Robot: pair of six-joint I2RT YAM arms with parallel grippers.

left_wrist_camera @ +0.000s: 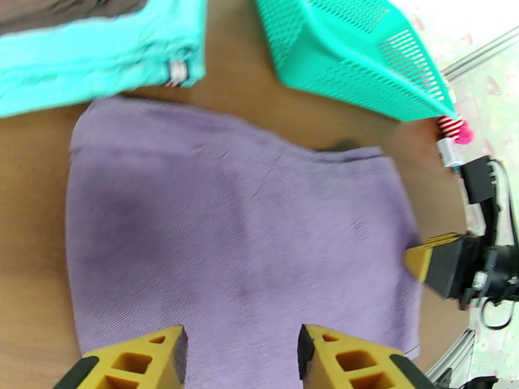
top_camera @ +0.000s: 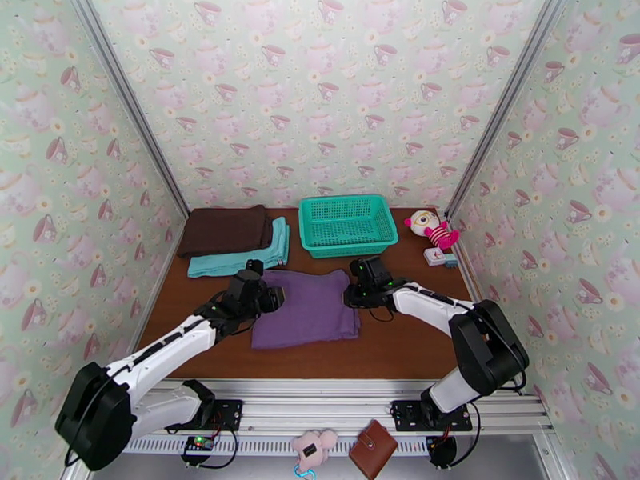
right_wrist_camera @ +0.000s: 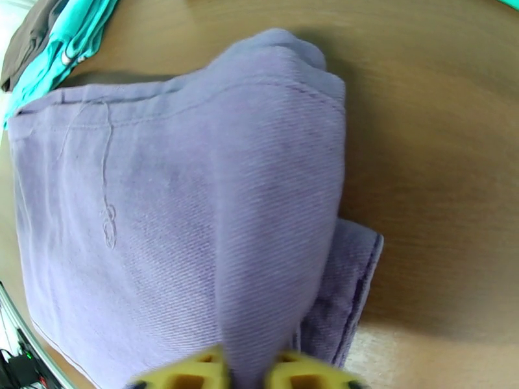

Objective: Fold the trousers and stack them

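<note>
While your right claw point(right_wrist_camera: 250, 375) pinches the right edge of the folded trousers point(top_camera: 308, 310) on the table point(top_camera: 400, 346), your left claw point(left_wrist_camera: 243, 354) hangs parted and empty over their left edge, nearer the garment stack point(top_camera: 232, 238).

Pale teacup-patterned wallpaper point(top_camera: 320, 90) rings a brown tabletop point(top_camera: 400, 346) — silver metal posts point(top_camera: 132, 106) in the corners.

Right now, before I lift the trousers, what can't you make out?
Trousers: lower layers, hidden by the top fold, top external.
Right gripper: jaws cut by the right wrist view's bottom edge; grip depth unclear.
Left gripper: cloth contact unclear.
White item beside the doll: too small, top external.
</note>
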